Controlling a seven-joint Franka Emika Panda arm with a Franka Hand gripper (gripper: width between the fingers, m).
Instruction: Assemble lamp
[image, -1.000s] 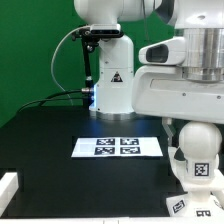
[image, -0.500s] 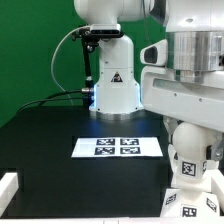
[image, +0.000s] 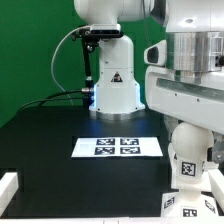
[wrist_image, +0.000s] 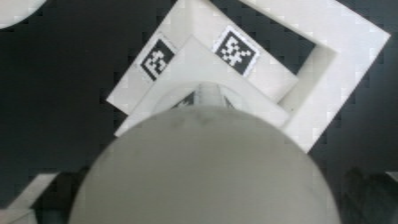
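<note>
Jaws open around bulb (image: 188, 152) on base (image: 181, 203)

Robotics lab: green backdrop (image: 30, 50), marker board (image: 118, 146)

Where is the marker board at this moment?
In the exterior view, the marker board lies flat on the black table, near its middle, in front of the arm's pedestal.

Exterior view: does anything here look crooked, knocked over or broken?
Nothing stands out. The marker board lies flat and straight on the table, and the bulb stands upright under the arm, on the base.
</note>
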